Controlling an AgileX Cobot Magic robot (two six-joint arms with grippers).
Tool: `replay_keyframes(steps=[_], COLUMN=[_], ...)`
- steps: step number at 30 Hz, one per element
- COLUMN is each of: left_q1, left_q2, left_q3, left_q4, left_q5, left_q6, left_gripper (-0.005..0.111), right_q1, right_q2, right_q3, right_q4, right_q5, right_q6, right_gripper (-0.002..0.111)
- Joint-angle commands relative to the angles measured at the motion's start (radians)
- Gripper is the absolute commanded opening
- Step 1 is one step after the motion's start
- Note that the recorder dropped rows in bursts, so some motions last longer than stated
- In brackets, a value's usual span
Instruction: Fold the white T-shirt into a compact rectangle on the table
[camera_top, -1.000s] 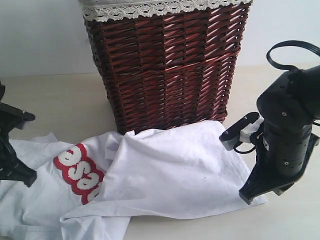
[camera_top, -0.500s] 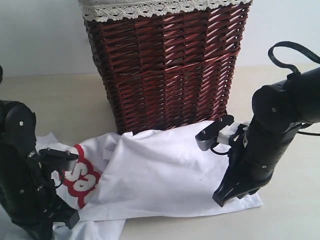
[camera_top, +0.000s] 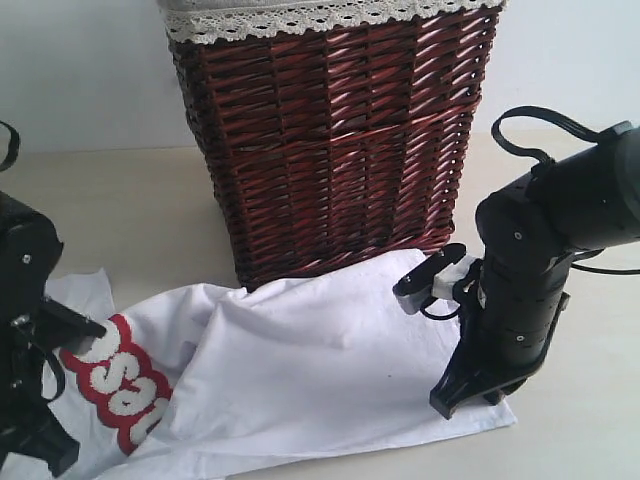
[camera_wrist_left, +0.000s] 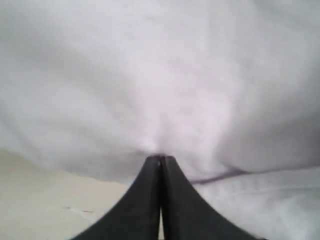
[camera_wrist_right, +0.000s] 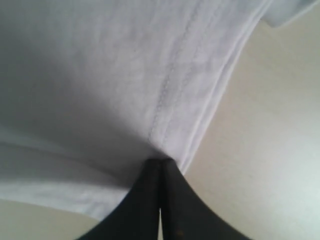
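L gripper (camera_wrist_left: 160, 158) & R gripper (camera_wrist_right: 161, 160), jaws clamped tight on white T-shirt (camera_top: 320, 370) edges, prob. to pull it flat across worktop (camera_top: 130, 200).

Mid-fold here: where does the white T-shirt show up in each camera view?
Exterior view: the white cotton T-shirt spreads across the lower middle, in front of the dark wicker basket.
Left wrist view: the T-shirt fills most of the picture, bunched at the shut left tool.
Right wrist view: its stitched hem meets the shut right tool.
Shared landmark: the pale beige table.
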Motion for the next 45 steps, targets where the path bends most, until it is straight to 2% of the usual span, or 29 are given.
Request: replay_keyframes(steps=[1, 7, 10, 14, 18, 21, 25, 27, 29, 31, 33, 34, 35, 36, 42, 45], left_q1=[0.035, 0.056, 0.056, 0.054, 0.025, -0.033, -0.121, -0.149, -0.172, -0.193, -0.205, -0.205, -0.205, -0.205, -0.206, -0.24], left_q2=[-0.082, -0.165, -0.189, -0.206, -0.198, -0.189, -0.165, -0.141, -0.109, -0.066, -0.019, -0.011, -0.011, -0.021, -0.154, -0.255], left_q3=[-0.028, -0.03, -0.03, -0.002, 0.03, 0.032, 0.032, 0.037, 0.052, 0.062, 0.062, 0.062, 0.062, 0.062, 0.046, 0.048], left_q4=[0.15, 0.14, 0.071, -0.16, -0.515, -0.665, -0.586, -0.558, -0.527, -0.486, -0.46, -0.451, -0.442, -0.445, -0.527, -0.559], left_q5=[-0.002, -0.039, -0.041, -0.075, -0.12, -0.132, -0.187, -0.189, -0.212, -0.238, -0.205, -0.129, -0.098, -0.044, 0.156, 0.156], left_q6=[-0.143, -0.15, -0.106, 0.112, 0.487, 0.669, 0.669, 0.673, 0.68, 0.68, 0.68, 0.68, 0.68, 0.68, 0.676, 0.673], left_gripper=[0.0, 0.0, 0.0, 0.0, 0.002, 0.013, 0.037, 0.044, 0.046, 0.046, 0.044, 0.031, 0.024, 0.002, 0.0, 0.0], right_q1=[-0.008, -0.008, -0.008, -0.008, -0.008, -0.008, -0.008, -0.008, -0.008, -0.008, -0.008, -0.008, -0.008, -0.008, -0.008, -0.008], right_q2=[0.044, -0.009, -0.013, -0.013, -0.024, -0.069, -0.171, -0.226, -0.278, -0.32, -0.357, -0.368, -0.37, -0.37, -0.37, -0.37], right_q3=[0.058, 0.166, 0.219, 0.242, 0.224, 0.194, 0.169, 0.169, 0.169, 0.169, 0.169, 0.169, 0.169, 0.169, 0.169, 0.159], right_q4=[-0.056, -0.062, -0.077, -0.066, -0.052, -0.049, -0.044, -0.042, -0.035, -0.018, 0.021, 0.044, 0.053, 0.055, 0.071, 0.084], right_q5=[0.156, 0.218, 0.288, 0.297, 0.3, 0.314, 0.287, 0.26, 0.243, 0.228, 0.217, 0.211, 0.209, 0.209, 0.2, 0.2], right_q6=[0.008, -0.001, -0.005, -0.038, -0.047, -0.047, -0.047, -0.047, -0.049, -0.067, -0.097, -0.121, -0.124, -0.134, -0.133, -0.136], right_gripper=[0.0, 0.0, 0.0, 0.0, 0.0, 0.0, 0.0, 0.0, 0.0, 0.0, 0.0, 0.0, 0.0, 0.0, 0.0, 0.0])
